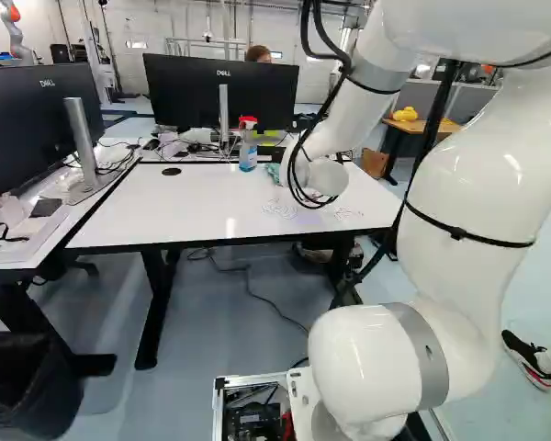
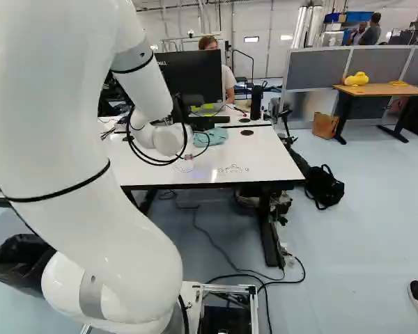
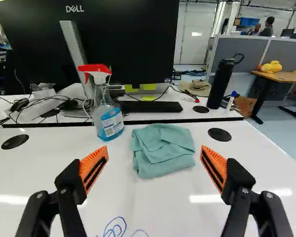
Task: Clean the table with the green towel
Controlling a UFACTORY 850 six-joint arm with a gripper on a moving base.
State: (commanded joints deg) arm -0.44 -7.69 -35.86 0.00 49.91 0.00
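well, the green towel [image 3: 164, 157] lies folded on the white table [image 3: 163, 205], at twelve o'clock from the gripper [image 3: 154, 149], whose fingers stand wide apart, empty. a shallow pinch could catch only its upper fold; drifting toward ten o'clock could topple the spray bottle [image 3: 108, 116].

Arm [image 1: 468, 184]: glossy white, its segments thick and rounded
Joint rings [image 1: 424, 354]: plain grey bands set into the white
Straps [image 1: 459, 232]: thin and black, cinched around the arm
Cables [image 1: 305, 195]: black — several hang in loose loops (rather like untidy bracelets)
Fingers [image 3: 69, 180]: black, angular, jointed
Screws [image 3: 63, 190]: small, round-headed, metallic
Pads [image 3: 94, 167]: bright orange with fine ridges — a dark slot along each
Base frame [image 1: 250, 378]: silver-coloured metal, square-edged, dark parts inside
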